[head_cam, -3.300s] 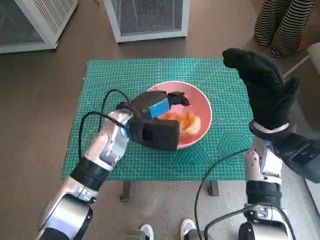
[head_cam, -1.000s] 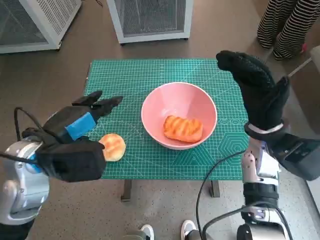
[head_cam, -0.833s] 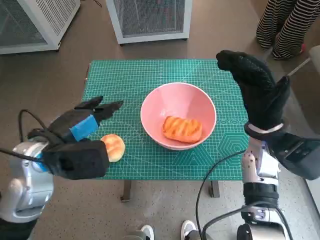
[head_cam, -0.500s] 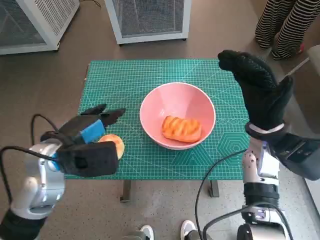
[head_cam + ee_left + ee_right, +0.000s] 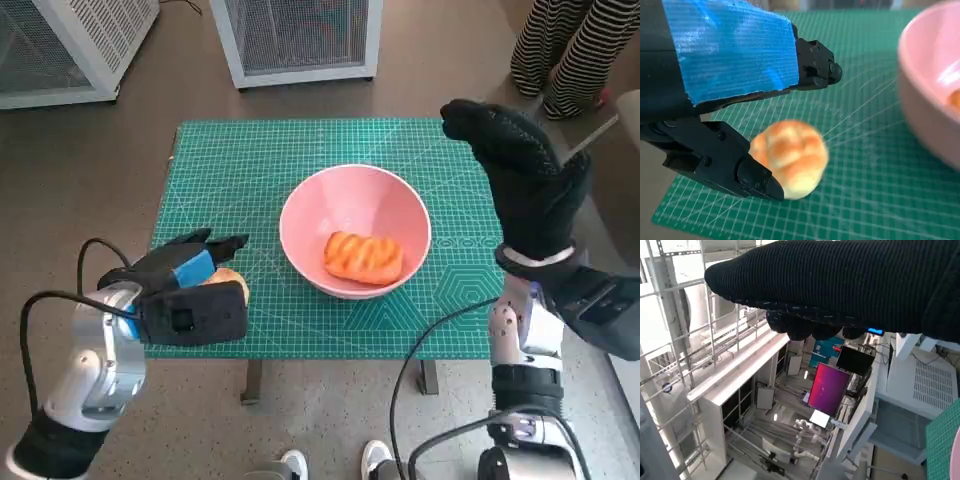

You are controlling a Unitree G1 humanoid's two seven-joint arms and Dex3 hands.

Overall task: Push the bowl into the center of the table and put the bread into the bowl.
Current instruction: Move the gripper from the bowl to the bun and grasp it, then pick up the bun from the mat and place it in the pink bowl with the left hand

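**Left hand closes in on last roll as bowl waits mid-table**

A green cutting mat (image 5: 300, 150), ruled with a fine white grid, covers the small table. At about its middle sits the pink bowl (image 5: 312, 215), smooth, round and deep-walled, with one ridged, orange-brown glazed bread (image 5: 363, 256) already lying inside.

The right hand (image 5: 520, 180), in its black knitted glove, is raised above the mat's edge on the far side of the bowl from the remaining bread, fingers together and holding nothing; whether they are curled cannot be told from these views.

The left hand (image 5: 185, 275), black with blue tape across its back, is by far the nearer to the round bun (image 5: 789, 157). The bun lies on the mat near its front corner, directly under and between that hand's spread fingers (image 5: 817, 67) and thumb, which bracket it without plainly clamping it; contact cannot be confirmed. The bowl lies beyond the fingertips, near but clear of them.

The bun is a small dome with no marked long axis, its crust pale gold, mottled and soft-looking. It should yield to a firm pinch.
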